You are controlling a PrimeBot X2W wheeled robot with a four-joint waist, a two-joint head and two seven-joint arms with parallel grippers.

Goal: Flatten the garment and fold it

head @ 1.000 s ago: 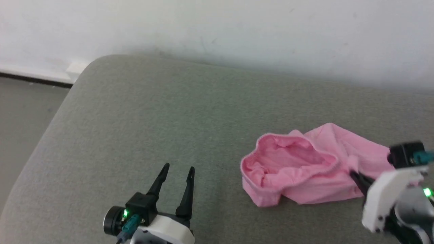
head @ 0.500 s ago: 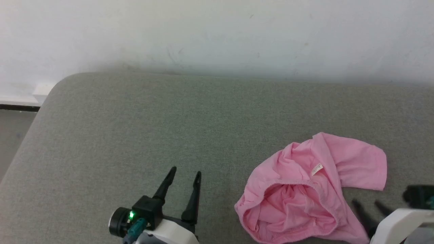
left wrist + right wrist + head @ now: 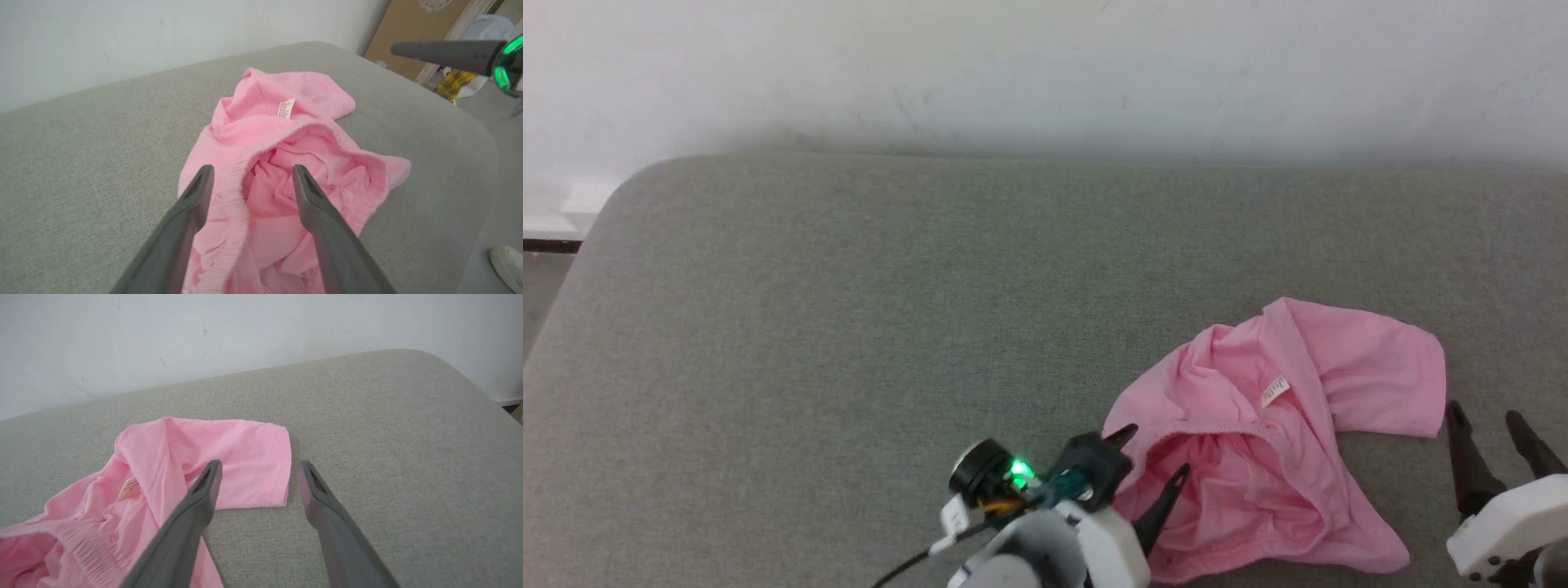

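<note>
At the head view's lower right, our pink garment (image 3: pixel 1258 441) lies crumpled on the grey cushion (image 3: pixel 849 327), seemingly thin and limp, best pinched at the gathered waistband (image 3: pixel 237 192) between the spread fingers of our left gripper (image 3: pixel 1156 449), while our right gripper (image 3: pixel 1482 411), also spread, holds nothing.

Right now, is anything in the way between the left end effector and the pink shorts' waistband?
Nothing visible stands between them. The left end effector is open right at the shorts, and in the left wrist view the gathered waistband passes between its fingers. Around the shorts lies bare grey cushion.
</note>
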